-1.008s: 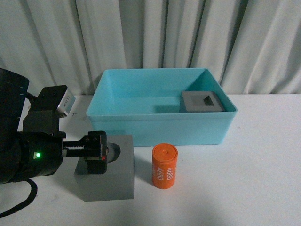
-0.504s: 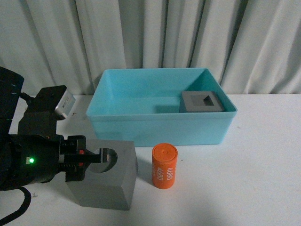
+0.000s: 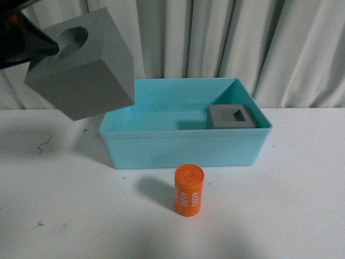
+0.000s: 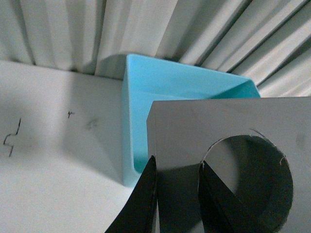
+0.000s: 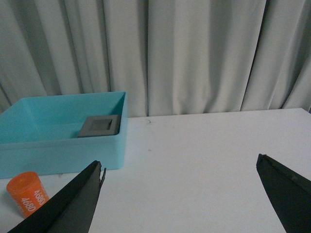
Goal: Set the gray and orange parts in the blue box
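The left gripper (image 3: 49,47) is raised high at the robot's left, and only its dark tip shows at the edge of the front view. It clamps the gray cube with the round recess (image 3: 86,81). In the left wrist view one finger (image 4: 216,204) reaches into the round recess (image 4: 252,179) and the other finger (image 4: 145,196) lies against the cube's outer side, so the jaws stand narrow with the cube's wall pinched between them. The cube hangs in the air, clear of the table (image 3: 302,205) and tilted, with its recessed face turned up and toward the gripper.

Below the held cube and beyond it lies the blue box (image 3: 183,148) — the wrist camera looks down past the cube at the box's near corner (image 4: 129,141). The gray cube with the square recess (image 3: 233,116) sits inside the box, at the end far from the left gripper, square recess up. The orange cylinder (image 3: 188,190) stands upright on the table, well below this gripper and off toward the right arm's side, just in front of the box's front wall and not touching it.

The right gripper (image 5: 180,162) hovers over the table with its jaws spread wide and nothing between them — the box (image 5: 58,145), the cube inside it (image 5: 99,125) and the cylinder (image 5: 28,193) all lie ahead of it toward the left arm's side, well apart from its fingers (image 5: 73,204). A pale curtain (image 3: 215,38) hangs behind the table.
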Motion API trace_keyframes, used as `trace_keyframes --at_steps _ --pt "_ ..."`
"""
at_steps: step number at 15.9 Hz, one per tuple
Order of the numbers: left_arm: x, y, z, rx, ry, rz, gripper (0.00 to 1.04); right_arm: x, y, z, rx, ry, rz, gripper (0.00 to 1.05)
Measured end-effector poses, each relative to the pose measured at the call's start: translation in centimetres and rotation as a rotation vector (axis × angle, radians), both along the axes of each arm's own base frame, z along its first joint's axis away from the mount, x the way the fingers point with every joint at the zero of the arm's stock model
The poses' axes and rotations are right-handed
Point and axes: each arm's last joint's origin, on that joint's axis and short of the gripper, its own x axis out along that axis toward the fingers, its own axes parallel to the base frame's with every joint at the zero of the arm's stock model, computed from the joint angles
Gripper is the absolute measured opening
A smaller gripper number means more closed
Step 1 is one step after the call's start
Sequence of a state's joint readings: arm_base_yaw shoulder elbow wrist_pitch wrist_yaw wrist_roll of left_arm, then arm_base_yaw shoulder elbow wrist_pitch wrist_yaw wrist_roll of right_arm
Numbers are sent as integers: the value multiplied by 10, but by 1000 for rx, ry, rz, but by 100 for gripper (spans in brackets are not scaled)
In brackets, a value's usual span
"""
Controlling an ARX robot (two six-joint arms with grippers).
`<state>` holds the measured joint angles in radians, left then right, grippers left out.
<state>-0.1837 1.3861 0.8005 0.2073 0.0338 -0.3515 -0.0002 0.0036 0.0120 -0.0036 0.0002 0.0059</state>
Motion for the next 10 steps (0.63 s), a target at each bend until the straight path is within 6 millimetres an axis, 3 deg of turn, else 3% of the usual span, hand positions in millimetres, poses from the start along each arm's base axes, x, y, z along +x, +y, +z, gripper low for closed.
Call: trace_keyframes --at_steps 4,6,10 --pt "61 -39 -4 69 -39 -63 19 0 0 0 0 0 0 98" --pt "77 -49 -15 96 -27 -81 19 0 0 0 0 0 0 98" --pt "100 -53 -56 178 56 -80 18 0 0 0 0 0 0 98"
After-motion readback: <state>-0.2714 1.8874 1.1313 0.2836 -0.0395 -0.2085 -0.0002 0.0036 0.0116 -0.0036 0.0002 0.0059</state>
